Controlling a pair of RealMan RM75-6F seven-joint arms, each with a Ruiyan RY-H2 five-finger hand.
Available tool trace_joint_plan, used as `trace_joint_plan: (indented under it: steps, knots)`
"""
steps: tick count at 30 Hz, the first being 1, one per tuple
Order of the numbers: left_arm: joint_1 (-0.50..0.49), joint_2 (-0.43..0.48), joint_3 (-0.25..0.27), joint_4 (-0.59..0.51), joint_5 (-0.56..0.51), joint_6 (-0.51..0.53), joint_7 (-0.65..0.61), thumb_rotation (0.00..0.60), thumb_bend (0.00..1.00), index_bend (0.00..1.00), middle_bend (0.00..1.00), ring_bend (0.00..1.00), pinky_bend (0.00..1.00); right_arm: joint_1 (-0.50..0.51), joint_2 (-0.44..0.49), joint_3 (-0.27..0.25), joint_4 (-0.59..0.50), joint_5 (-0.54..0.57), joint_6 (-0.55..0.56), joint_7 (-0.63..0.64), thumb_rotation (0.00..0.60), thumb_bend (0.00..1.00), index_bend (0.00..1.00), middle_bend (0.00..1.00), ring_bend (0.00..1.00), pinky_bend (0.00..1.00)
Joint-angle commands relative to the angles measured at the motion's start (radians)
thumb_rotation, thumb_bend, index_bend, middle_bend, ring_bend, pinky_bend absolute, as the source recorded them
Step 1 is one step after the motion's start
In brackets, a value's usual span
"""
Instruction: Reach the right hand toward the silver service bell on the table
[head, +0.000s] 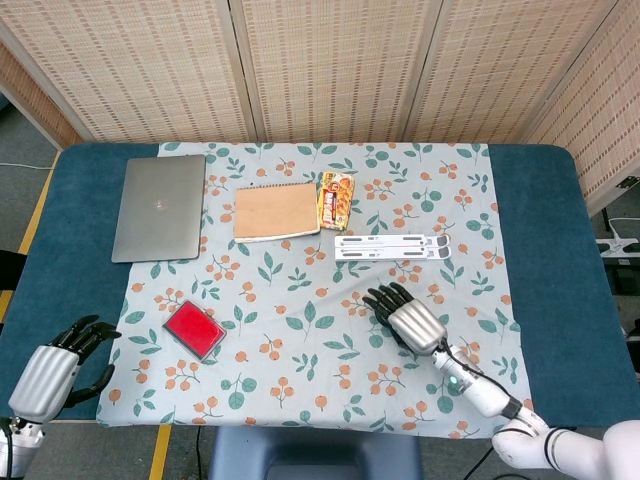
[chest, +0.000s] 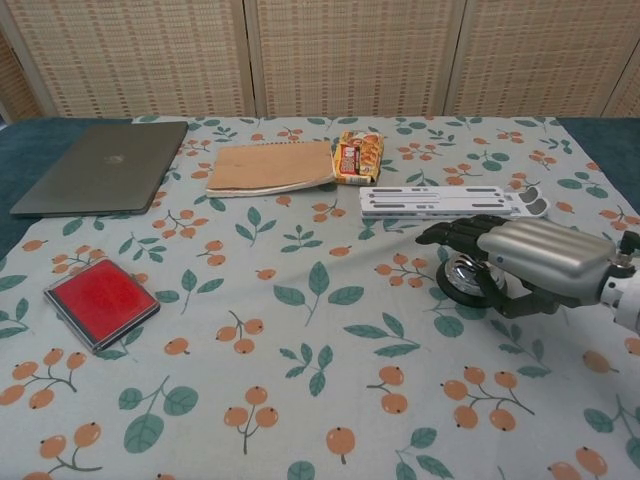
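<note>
Bell: I see the silver service bell (chest: 470, 280) on the floral tablecloth (head: 300, 340), right of centre and toward the near side. In the chest view only its dome and black base peek out under my right hand; in the head view the hand hides it.

Right hand: my right hand (chest: 525, 255) sits directly over the bell, palm down, back of the hand up. Its dark fingers (chest: 450, 232) are extended and spread apart, pointing left and slightly far. It holds nothing. I cannot tell whether the palm touches the dome.

Right arm: the forearm (head: 480, 392) runs from the near-right corner diagonally up to the hand, low over the cloth.

Left hand: my left hand (head: 52, 365) hangs at the near-left corner over the blue table (head: 80, 290) edge, well apart from everything. Fingers are loosely curved and apart, empty.

Just beyond the bell: a flat white slotted stand (chest: 450, 202) lies crosswise, just far of my right fingers.

Far centre: an orange snack packet (chest: 358, 157) lies beside a brown notebook (chest: 270, 167), touching or nearly so.

Far left: a closed grey laptop (head: 160, 207).

Near left: a red square pad (head: 194, 329) in a dark frame, between the left hand and the bell, apart from both.
</note>
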Motion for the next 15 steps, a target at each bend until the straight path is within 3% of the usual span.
trace_joint_plan:
  steps: [1,6,11,15]
  knots:
    - [0.001,0.0,0.001,0.002,0.003,0.003,-0.003,0.6,0.39,0.3,0.26,0.16,0.39,-0.014,0.022,-0.008,-0.019,0.002,0.038,-0.018,0.6,0.81,0.02,0.03,0.0,0.06]
    - [0.002,0.0,0.001,0.002,0.003,0.005,-0.004,0.6,0.39,0.3,0.26,0.16,0.39,-0.093,0.115,-0.033,-0.076,0.011,0.154,-0.078,0.6,0.81,0.02,0.03,0.0,0.06]
    - [0.002,0.0,-0.001,0.006,-0.002,0.003,-0.005,0.6,0.39,0.3,0.26,0.16,0.39,-0.235,0.205,-0.056,-0.084,0.057,0.319,-0.192,0.6,0.81,0.04,0.03,0.0,0.06]
    - [0.0,-0.005,-0.002,0.008,-0.001,-0.001,0.01,0.6,0.39,0.3,0.26,0.16,0.39,-0.319,0.252,-0.062,-0.111,0.103,0.397,-0.191,0.6,0.81,0.05,0.03,0.0,0.06]
